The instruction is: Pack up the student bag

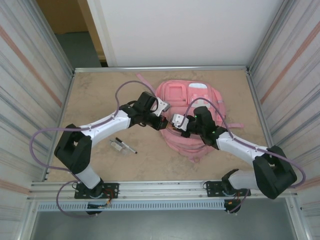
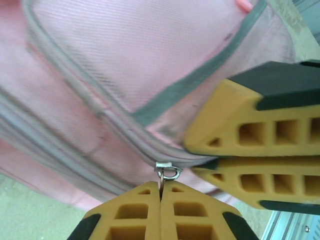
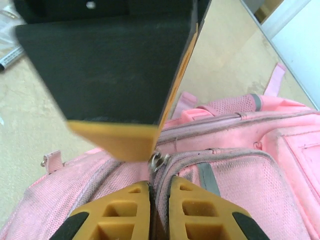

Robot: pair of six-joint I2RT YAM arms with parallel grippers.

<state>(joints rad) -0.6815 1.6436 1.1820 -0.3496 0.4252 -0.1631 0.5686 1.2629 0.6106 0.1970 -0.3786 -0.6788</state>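
Conceivably, the left gripper (image 2: 160,190), clenched on the zip pull (image 2: 167,173), could tear free if the right gripper (image 3: 159,187), pinching the student bag (image 3: 240,175) beside it, lets fabric slide.

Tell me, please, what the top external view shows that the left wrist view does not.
Top external adds the whole student bag lying on the table, and a pen on the table to its left. Left wrist adds the close detail: the left gripper, jaws shut on the metal zip pull. Both show pink fabric and the right gripper meeting the left at the bag.
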